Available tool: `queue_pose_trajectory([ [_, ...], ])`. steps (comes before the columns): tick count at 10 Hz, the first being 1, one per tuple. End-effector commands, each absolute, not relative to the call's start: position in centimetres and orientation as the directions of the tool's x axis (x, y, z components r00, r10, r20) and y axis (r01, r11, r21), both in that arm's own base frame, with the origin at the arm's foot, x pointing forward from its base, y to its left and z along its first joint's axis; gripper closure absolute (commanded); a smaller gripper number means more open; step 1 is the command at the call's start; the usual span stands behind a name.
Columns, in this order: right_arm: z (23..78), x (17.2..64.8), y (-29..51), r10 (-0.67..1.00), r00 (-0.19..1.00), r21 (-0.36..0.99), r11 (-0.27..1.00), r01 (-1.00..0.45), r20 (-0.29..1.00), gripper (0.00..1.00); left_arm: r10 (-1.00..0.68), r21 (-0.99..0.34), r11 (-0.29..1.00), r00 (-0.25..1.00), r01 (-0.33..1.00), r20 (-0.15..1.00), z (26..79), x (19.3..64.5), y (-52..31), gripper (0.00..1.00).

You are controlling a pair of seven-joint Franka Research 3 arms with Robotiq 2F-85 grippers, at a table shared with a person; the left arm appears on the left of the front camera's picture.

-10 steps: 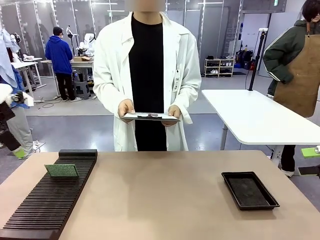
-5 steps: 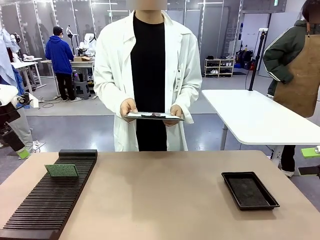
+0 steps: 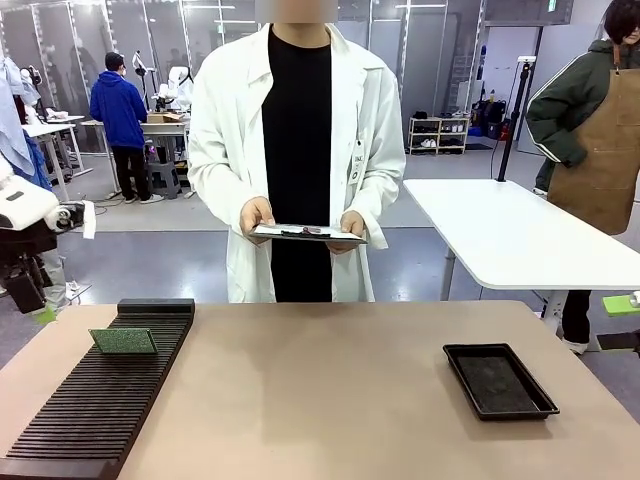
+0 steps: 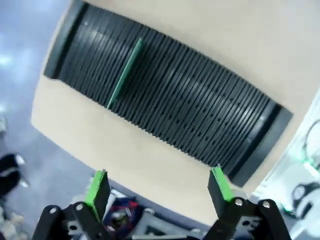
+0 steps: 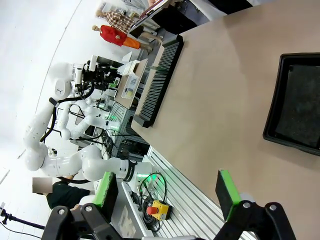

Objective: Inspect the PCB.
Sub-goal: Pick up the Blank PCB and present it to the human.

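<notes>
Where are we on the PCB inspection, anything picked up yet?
Done: nothing yet; the PCB stands on edge in a slot of the black rack. In hand: the left gripper hangs above the table edge by the rack, jaws open and empty; the right gripper is open and empty too. Left: grasp the PCB, lift it out and inspect it, probably with the person holding the clipboard.

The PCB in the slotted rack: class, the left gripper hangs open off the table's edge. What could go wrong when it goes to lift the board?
1. The PCB is thin and leans in one slot of the rack; jaws coming in askew could tip it or strike the ribs.
2. The left gripper is out past the edge of the table; a low approach might clip that edge or the rack's side.
</notes>
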State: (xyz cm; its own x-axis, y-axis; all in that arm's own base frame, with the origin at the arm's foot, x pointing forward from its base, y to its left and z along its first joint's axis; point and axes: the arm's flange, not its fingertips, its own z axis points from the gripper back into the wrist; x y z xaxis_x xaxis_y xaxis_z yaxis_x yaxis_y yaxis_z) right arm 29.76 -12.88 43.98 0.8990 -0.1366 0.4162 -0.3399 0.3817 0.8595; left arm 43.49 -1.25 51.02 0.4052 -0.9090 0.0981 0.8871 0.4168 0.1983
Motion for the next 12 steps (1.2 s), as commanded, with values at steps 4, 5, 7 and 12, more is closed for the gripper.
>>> queue_pose_trajectory([
  [4,44.0,29.9,-13.0,-0.128,0.892,0.854,0.377,-0.36,0.433,0.0,-0.99,0.292,0.141,0.137,0.946,0.037,48.0,47.9,0.6,0.0],
  [5,44.0,29.9,-13.0,-0.128,0.892,0.854,0.377,-0.36,0.433,0.0,-0.993,0.305,0.122,0.115,0.945,0.041,47.1,48.6,0.7,0.0],
  [7,44.0,29.9,-13.0,-0.128,0.892,0.854,0.377,-0.36,0.433,0.0,-0.996,0.307,0.069,0.048,0.949,0.076,45.1,49.6,1.1,0.0],
  [12,44.0,29.9,-13.0,-0.128,0.892,0.854,0.377,-0.36,0.433,0.0,-0.998,0.353,0.03,0.008,0.935,0.065,42.0,51.4,0.6,0.0],
])
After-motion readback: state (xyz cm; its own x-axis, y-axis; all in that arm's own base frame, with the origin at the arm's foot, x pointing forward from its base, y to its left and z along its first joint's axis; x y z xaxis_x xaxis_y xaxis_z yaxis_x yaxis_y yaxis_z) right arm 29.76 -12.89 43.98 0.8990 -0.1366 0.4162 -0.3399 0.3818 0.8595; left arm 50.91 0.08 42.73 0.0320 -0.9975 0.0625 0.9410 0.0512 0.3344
